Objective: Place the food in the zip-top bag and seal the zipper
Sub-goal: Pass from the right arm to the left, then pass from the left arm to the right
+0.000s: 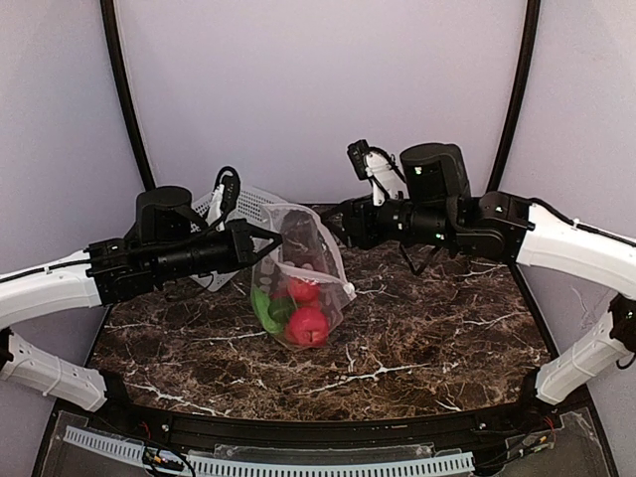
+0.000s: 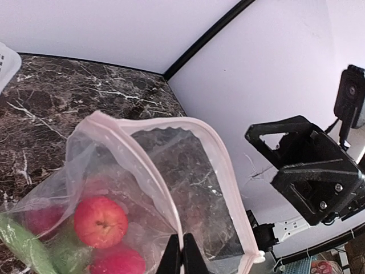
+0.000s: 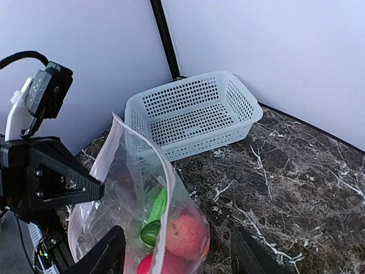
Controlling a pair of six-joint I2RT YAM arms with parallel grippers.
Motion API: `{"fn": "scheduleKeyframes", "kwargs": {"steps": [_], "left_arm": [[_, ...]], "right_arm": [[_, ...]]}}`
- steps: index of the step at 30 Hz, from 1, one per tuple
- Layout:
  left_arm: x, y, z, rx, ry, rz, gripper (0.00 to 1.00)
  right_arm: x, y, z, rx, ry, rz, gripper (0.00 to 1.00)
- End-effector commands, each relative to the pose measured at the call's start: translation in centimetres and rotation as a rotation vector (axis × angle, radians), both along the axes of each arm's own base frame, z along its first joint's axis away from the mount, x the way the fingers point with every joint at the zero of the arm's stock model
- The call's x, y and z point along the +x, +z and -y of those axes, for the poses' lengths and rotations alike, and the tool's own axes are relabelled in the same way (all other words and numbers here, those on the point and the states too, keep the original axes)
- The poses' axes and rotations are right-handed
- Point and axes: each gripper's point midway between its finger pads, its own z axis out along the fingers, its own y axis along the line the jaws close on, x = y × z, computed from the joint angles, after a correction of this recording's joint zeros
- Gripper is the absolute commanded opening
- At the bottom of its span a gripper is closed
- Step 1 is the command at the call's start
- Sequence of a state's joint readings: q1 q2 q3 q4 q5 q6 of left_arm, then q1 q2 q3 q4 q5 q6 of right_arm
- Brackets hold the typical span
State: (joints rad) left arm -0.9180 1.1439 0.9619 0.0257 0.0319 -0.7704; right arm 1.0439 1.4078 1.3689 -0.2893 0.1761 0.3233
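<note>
Over the middle of the dark marble table [image 1: 447, 338], a little toward its far edge, the zip-top bag [image 1: 308, 248] hangs upright with its mouth gaping and its bottom resting on the surface. A white lattice basket [image 3: 194, 114] sits in the far left corner, behind the bag. The left gripper [image 2: 182, 257] is clenched on the bag's upper lip and holds it up. The right gripper [image 1: 338, 225] is at the bag's opposite side with its jaws spread wide; whether it touches the film cannot be told. Inside the bag lie red round fruits [image 1: 308, 325] and a green piece [image 1: 266, 310]. The pinkish zipper [image 2: 148, 121] rims the open mouth, with its white slider [image 2: 258, 257] at one end.
</note>
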Motion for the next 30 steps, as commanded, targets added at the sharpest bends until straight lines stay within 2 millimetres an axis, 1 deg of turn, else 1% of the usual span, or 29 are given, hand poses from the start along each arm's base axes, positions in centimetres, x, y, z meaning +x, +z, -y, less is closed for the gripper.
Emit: {"fn": "scheduleKeyframes", "kwargs": {"steps": [1,2,4,7,9,13,15,18,21,24,26,30], "left_arm": [[1.5,1.5,-3.0,-0.018,0.151,0.048,0.01],[1.6,1.9,-3.2,-0.020,0.157,0.055,0.01],[1.8,2.2,-3.4,-0.004,0.160,0.063,0.01],[2.2,2.5,-3.9,0.020,0.169,0.074,0.01],[2.3,2.7,-4.2,0.024,0.172,0.080,0.01],[2.3,3.0,-4.7,0.034,0.174,0.087,0.01],[2.2,2.9,-4.7,0.041,0.167,0.082,0.01],[2.1,2.8,-4.5,0.044,0.153,0.077,0.01],[2.2,2.8,-4.4,0.044,0.150,0.076,0.01],[2.2,2.9,-4.3,0.044,0.146,0.078,0.01],[2.2,2.8,-4.3,0.045,0.143,0.075,0.01],[2.1,2.4,-4.3,0.050,0.141,0.065,0.01]], "right_arm": [[-1.3,3.5,2.2,0.084,0.019,0.079,0.68],[-1.8,3.7,2.6,0.087,0.030,0.088,0.71],[-2.7,3.3,3.6,0.082,0.048,0.093,0.73],[-4.0,2.0,5.1,0.069,0.069,0.073,0.73],[-5.0,0.6,5.9,0.058,0.080,0.033,0.72],[-7.7,-2.8,7.1,0.063,0.143,-0.043,0.71],[-8.9,-3.9,7.5,0.084,0.173,-0.070,0.71],[-10.0,-5.1,7.9,0.106,0.190,-0.085,0.71],[-10.5,-5.9,7.7,0.119,0.202,-0.092,0.69],[-10.6,-6.2,6.7,0.101,0.211,-0.081,0.64],[-10.4,-6.3,5.9,0.079,0.212,-0.062,0.62],[-10.8,-5.8,3.4,0.050,0.265,-0.008,0.55]]}}
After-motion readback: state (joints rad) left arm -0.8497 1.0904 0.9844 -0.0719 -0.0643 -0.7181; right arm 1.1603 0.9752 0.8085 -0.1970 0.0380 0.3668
